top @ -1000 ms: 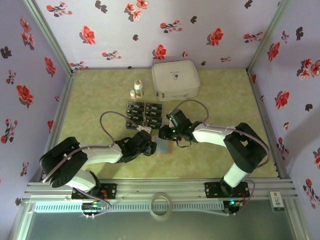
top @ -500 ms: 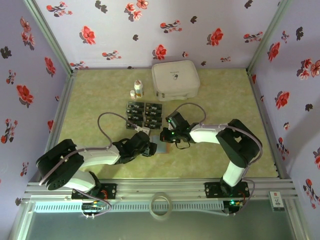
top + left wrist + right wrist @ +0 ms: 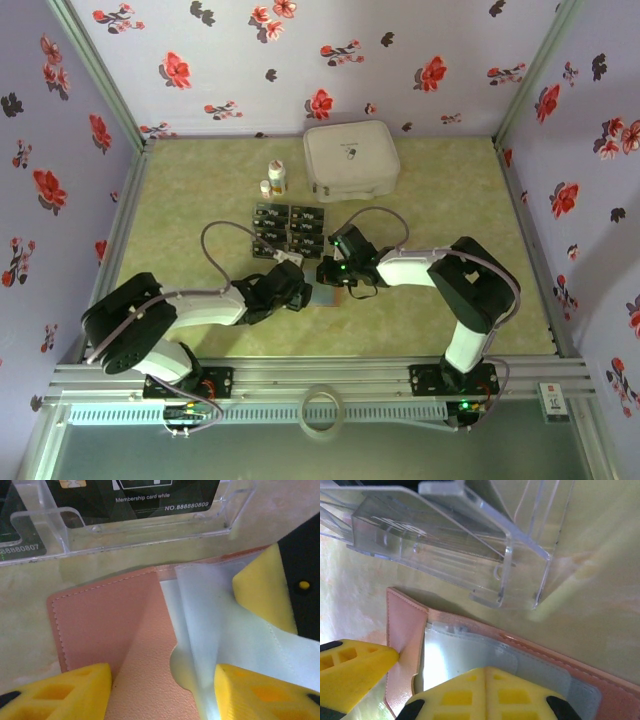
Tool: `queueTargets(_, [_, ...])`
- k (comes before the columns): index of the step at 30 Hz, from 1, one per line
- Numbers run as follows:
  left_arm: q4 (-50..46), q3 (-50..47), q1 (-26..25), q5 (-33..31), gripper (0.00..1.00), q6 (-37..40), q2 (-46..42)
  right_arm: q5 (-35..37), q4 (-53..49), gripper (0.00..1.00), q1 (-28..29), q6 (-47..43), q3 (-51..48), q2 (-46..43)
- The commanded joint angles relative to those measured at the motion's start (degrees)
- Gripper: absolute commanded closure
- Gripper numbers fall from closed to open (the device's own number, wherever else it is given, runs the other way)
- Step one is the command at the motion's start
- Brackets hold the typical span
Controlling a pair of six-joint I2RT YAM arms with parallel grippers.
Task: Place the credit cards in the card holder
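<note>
No card loaded yet: the dark rectangular credit cards (image 3: 288, 230) sit in their clear acrylic rack (image 3: 150, 525). The pinkish-brown leather card holder (image 3: 110, 625) lies open just beside it. My right gripper (image 3: 405, 675) is shut over its clear sleeve. My left gripper (image 3: 160, 690) straddles it, jaws apart. Since a second ago, the right wrist has edged closer.

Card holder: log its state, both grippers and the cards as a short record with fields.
card holder: pinkish leather, lying open on the table, clear inner sleeve showing
right gripper: shut over the card holder's clear sleeve
left gripper: open, jaws astride the card holder's near part
credit cards: dark, in a clear tray just beyond the card holder; none seen inside it
further back: white bottles, white case
</note>
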Motion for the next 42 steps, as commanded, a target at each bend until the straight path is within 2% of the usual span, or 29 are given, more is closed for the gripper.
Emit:
queueTargets(1, [-4.0, 0.6, -1.1, 0.8, 0.46, 0.6, 3.1, -0.7, 0.3, 0.88, 0.4, 1.1, 0.8, 0.9])
queueTargets(10, [-3.6, 0.3, -1.5, 0.8, 0.52, -0.1, 4.7, 0.4, -3.3, 0.62, 0.0, 0.0, 2.1, -3.6])
queueTargets(15, [-2.8, -0.2, -1.6, 0.7, 0.53, -0.5, 4.8, 2.2, -5.4, 0.52, -1.2, -0.6, 1.3, -7.3])
queueTargets(27, [-2.4, -0.5, -1.7, 0.7, 0.53, -0.6, 4.6, 1.7, -3.8, 0.47, -1.6, 0.5, -0.7, -6.9])
queueTargets(34, [-2.3, -0.4, -1.7, 0.7, 0.52, -0.5, 4.2, -1.7, -0.3, 0.46, -1.1, 2.6, -0.4, -4.7])
queueTargets(39, [-3.2, -0.8, -1.7, -0.6, 0.42, -0.6, 0.5, -4.0, 3.4, 0.46, -0.6, 5.8, -0.5, -4.4])
queueTargets(42, [-2.9, -2.4, -1.7, -2.4, 0.33, -0.8, -6.0, -4.6, 4.8, 0.46, -0.1, 7.6, -0.4, -4.9])
